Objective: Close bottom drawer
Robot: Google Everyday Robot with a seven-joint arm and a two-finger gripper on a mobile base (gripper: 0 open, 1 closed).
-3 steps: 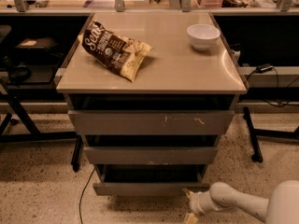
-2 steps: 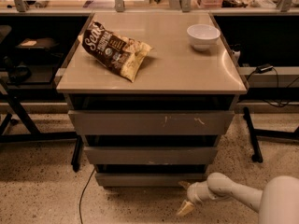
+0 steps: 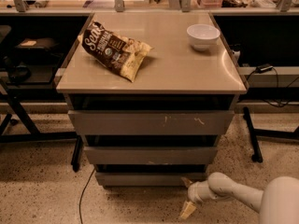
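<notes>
The bottom drawer [image 3: 149,178] is the narrow, plain grey-brown front at the foot of the cabinet. It sits almost flush under the middle drawer [image 3: 149,155], with a thin dark gap above it. My gripper [image 3: 188,196] is low at the drawer's right end, just in front of it, on a white arm reaching in from the lower right. Its fingers are spread apart. The upper fingertip [image 3: 186,182] is at the drawer's front face and the lower one [image 3: 188,210] hangs near the floor. It holds nothing.
The top drawer [image 3: 149,122] with white scratches sticks out furthest. A chip bag [image 3: 114,48] and a white bowl [image 3: 202,35] lie on the cabinet top. A cable [image 3: 84,195] runs across the floor at the left. Black table legs [image 3: 250,134] flank the cabinet.
The bottom drawer has slid back into the cabinet. My gripper has moved forward and up with it, from the floor in front toward the drawer's right end.
</notes>
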